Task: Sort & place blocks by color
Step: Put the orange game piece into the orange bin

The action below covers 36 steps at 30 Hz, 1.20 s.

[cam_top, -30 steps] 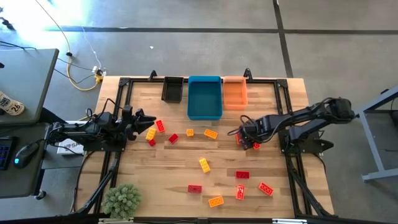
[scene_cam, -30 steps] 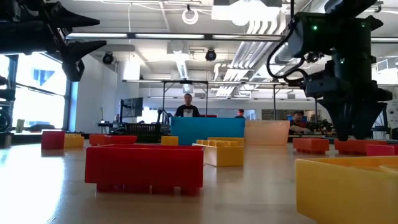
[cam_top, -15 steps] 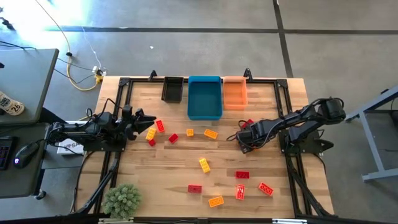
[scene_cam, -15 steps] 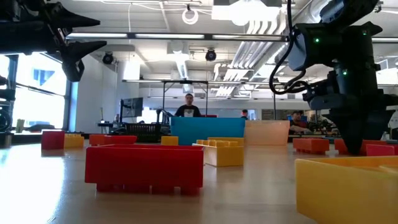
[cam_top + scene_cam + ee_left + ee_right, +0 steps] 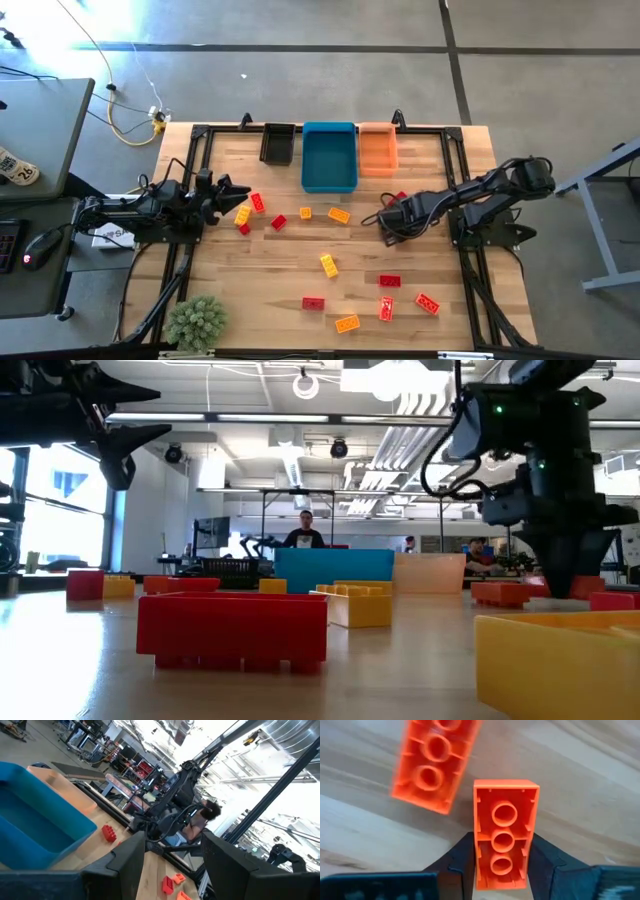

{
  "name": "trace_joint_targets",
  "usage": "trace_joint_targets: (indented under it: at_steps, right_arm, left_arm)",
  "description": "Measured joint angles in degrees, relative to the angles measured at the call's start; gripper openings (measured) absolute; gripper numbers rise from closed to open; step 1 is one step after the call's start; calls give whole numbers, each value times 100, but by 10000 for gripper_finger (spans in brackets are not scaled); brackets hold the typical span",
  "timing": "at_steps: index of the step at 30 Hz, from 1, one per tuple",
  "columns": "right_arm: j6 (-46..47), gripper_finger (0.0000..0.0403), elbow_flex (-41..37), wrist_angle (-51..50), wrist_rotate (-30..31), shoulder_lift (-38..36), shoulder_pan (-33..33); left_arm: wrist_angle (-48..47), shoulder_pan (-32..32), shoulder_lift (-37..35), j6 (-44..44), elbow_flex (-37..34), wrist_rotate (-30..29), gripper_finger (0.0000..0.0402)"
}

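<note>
My right gripper (image 5: pixel 386 218) is at the table's right middle, pointing down, shut on an orange brick (image 5: pixel 504 832). A second orange-red brick (image 5: pixel 435 765) lies on the wood just beyond it. A red brick (image 5: pixel 400 198) shows on the gripper's far side. Other red, orange and yellow bricks lie scattered: four by my left gripper, a yellow one (image 5: pixel 328 264) in the middle, several near the front (image 5: pixel 386 308). My left gripper (image 5: pixel 232 192) is open and empty, held above the table's left side. My right gripper pinches the orange brick by its two long sides (image 5: pixel 479 855) between its two fingers. The brick lies along the fingers, its hollow underside toward the wrist camera, and its free end (image 5: pixel 505 787) reaches past the fingertips. The fingers come from above.
A black bin (image 5: pixel 278 143), a blue bin (image 5: pixel 329 157) and an orange bin (image 5: pixel 378 148) stand in a row at the table's far edge. A small green plant (image 5: pixel 195 322) stands at the near left corner. People show in the room beyond.
My right arm has drawn its elbow in, and its gripper has shifted slightly over the same spot at the table's right middle and closed. A red brick now shows on the gripper's far side.
</note>
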Motion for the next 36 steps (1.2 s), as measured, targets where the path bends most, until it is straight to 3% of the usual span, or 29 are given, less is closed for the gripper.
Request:
trace_joint_targets:
  at_steps: [9,20,36]
  right_arm:
    - [567,110,884,-907,574,-2,-12]
    - [860,110,1885,-979,2294,-4,-263]
    - [-1022,120,2864,-328,3177,-7,-1373]
  left_arm:
    - [-2,0,2,106,0,3,184]
    - [-63,0,7,533,84,15,184]
    - [-400,0,113,2092,947,-123,184]
